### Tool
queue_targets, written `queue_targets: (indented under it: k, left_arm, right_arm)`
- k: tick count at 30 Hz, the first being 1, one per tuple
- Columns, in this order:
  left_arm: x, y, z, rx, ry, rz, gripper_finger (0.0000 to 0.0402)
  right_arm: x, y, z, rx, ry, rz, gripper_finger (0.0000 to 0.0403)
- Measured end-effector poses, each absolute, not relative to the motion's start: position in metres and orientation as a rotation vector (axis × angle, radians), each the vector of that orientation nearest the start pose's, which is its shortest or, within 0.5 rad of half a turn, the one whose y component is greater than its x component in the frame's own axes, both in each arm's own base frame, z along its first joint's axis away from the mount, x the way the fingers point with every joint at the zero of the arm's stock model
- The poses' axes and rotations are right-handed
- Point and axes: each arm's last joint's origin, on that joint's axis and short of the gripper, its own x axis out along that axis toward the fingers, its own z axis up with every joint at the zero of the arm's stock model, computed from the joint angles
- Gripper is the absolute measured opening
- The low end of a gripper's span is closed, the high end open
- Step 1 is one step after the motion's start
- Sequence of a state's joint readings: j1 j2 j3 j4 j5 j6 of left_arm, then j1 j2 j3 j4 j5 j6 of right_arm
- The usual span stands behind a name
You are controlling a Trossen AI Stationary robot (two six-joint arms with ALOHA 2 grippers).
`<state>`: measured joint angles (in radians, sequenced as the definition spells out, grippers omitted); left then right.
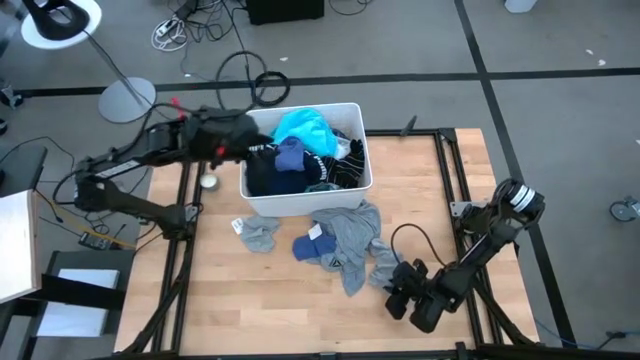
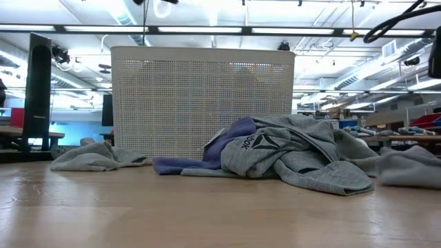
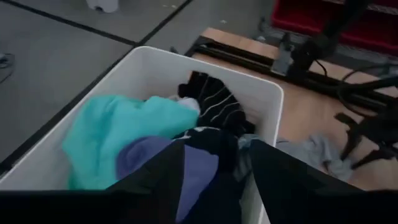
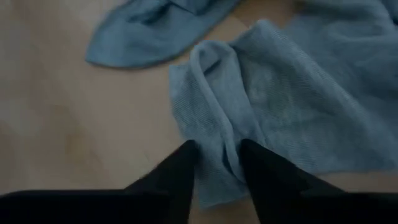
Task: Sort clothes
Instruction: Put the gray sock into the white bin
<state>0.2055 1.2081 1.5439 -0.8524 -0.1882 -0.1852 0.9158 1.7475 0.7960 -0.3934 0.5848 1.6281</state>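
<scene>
The white bin [image 1: 355, 185] holds a turquoise tee [image 1: 305, 128], a navy piece [image 1: 275, 175] and a striped top [image 3: 214, 102]. My left gripper [image 3: 217, 186] is open over the bin's left part, above the navy and blue cloth. A grey top [image 1: 350, 235] lies spread on the table in front of the bin, partly over a blue piece [image 1: 312, 248]. A small grey piece [image 1: 258, 232] lies to its left. My right gripper [image 4: 217, 152] is low at the grey top's near right end, closing on it. My right gripper has a raised fold [image 4: 217, 134] at the grey top's near edge between its two fingers. The fingers come low and slanting from the table's near right side. The rest of the top lies slack on the table.
The bin [image 2: 203, 103] stands at the table's far middle. Bare wood lies to the near left and the far right. A cable [image 1: 415, 240] loops above the table from the right arm. A small round metal thing [image 1: 208, 181] lies left of the bin.
</scene>
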Motion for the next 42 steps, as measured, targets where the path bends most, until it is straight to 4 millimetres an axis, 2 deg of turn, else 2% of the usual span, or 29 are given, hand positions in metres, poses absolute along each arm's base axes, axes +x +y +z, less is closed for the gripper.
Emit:
queue_targets:
  k: [4, 9, 11, 16, 23, 25, 30, 32, 35, 38, 42]
  left_arm:
    - [0.189, 0.035, 0.438, -0.197, 0.443, 0.44, 0.0182]
    - [0.158, 0.02, 0.412, -0.286, 0.44, 0.445, 0.0181]
    - [0.148, 0.015, 0.399, -0.322, 0.442, 0.438, 0.0181]
    - [0.135, 0.002, 0.357, -0.393, 0.499, 0.423, 0.0181]
    - [0.133, -0.014, 0.305, -0.467, 0.493, 0.384, 0.0181]
    - [0.134, -0.017, 0.296, -0.489, 0.471, 0.38, 0.0181]
    - [0.139, -0.027, 0.272, -0.558, 0.41, 0.378, 0.0181]
    - [0.14, -0.031, 0.268, -0.555, 0.39, 0.365, 0.0181]
    - [0.14, -0.035, 0.27, -0.508, 0.363, 0.341, 0.0181]
    - [0.136, -0.036, 0.282, -0.421, 0.338, 0.303, 0.0181]
    - [0.128, -0.032, 0.308, -0.365, 0.27, 0.305, 0.0181]
  right_arm:
    - [0.186, 0.213, 0.11, 0.607, 0.831, -0.494, 0.0027]
    - [0.182, 0.205, 0.127, 0.563, 0.917, -0.513, 0.0011]
    - [0.181, 0.203, 0.141, 0.544, 0.942, -0.515, 0.0006]
    - [0.176, 0.195, 0.193, 0.468, 0.962, -0.553, 0.0004]
    - [0.164, 0.18, 0.291, 0.349, 0.984, -0.612, 0.0003]
    - [0.159, 0.173, 0.319, 0.309, 0.988, -0.634, 0.0003]
    - [0.161, 0.162, 0.372, 0.306, 0.882, -0.49, 0.0002]
    - [0.164, 0.155, 0.388, 0.324, 0.829, -0.492, 0.0001]
    - [0.169, 0.149, 0.405, 0.257, 0.774, -0.461, 0.0001]
    - [0.174, 0.139, 0.416, 0.232, 0.751, -0.466, 0.0001]
    - [0.181, 0.129, 0.418, 0.208, 0.753, -0.495, 0.0001]
